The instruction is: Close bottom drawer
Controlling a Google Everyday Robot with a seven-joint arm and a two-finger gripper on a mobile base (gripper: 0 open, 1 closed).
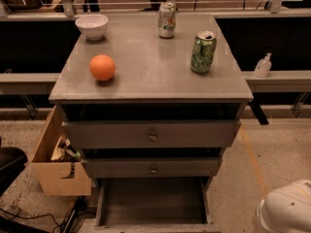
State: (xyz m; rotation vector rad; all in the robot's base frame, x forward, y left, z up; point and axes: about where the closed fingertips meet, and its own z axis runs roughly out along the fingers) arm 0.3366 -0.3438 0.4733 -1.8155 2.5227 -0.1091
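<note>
The grey cabinet [146,76] stands in the middle of the camera view. Its bottom drawer [153,203] is pulled far out towards me; it is a plain grey tray with nothing in it, and its low front panel [153,227] lies at the frame's lower edge. The mid-width drawer [153,168] and the widest drawer [151,134] above it stick out a little. My gripper, a white rounded part of the robot [286,210], shows at the bottom right, to the right of the bottom drawer.
On the cabinet top are an orange [102,67], a white bowl [92,25], a green can [203,52] and a second can [166,19]. A cardboard box [56,161] stands on the floor at the left. A small bottle [263,65] sits on a ledge at the right.
</note>
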